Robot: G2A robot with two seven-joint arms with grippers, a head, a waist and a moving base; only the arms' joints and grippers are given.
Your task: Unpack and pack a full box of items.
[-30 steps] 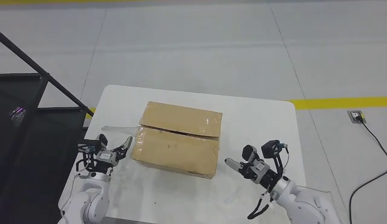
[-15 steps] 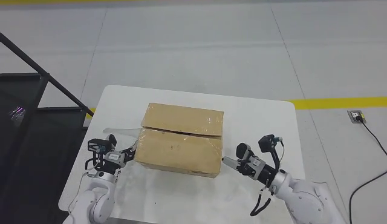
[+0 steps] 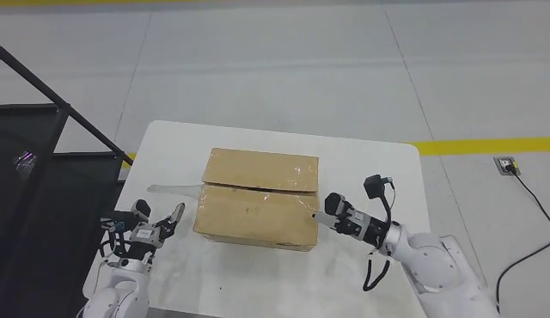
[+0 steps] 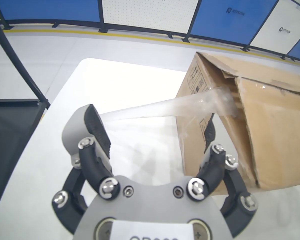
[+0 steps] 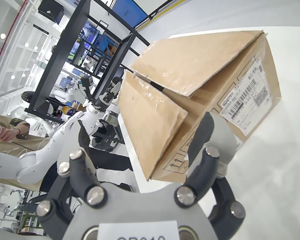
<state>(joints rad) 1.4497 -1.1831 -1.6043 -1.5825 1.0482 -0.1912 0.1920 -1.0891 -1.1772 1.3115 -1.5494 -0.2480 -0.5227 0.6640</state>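
While the cardboard box (image 3: 258, 199) sits mid-frame, the left gripper (image 3: 161, 216) lower left and the right gripper (image 3: 322, 213) at its right end both gape.

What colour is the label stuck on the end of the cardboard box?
White with black print; the label shows best in the right wrist view.

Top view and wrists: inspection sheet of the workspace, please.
Surface: white table, rounded corners.
Job's things: cardboard box mid-table, top flaps down, seam slightly parted; clear tape strip trailing from one end.
Clutter: nothing seen.
Hands: left hand open, by the taped end; right hand open, at the opposite end.
Cables: black cable at right wrist; floor cable to a socket.
Surroundings: black rack beside table; yellow floor line.
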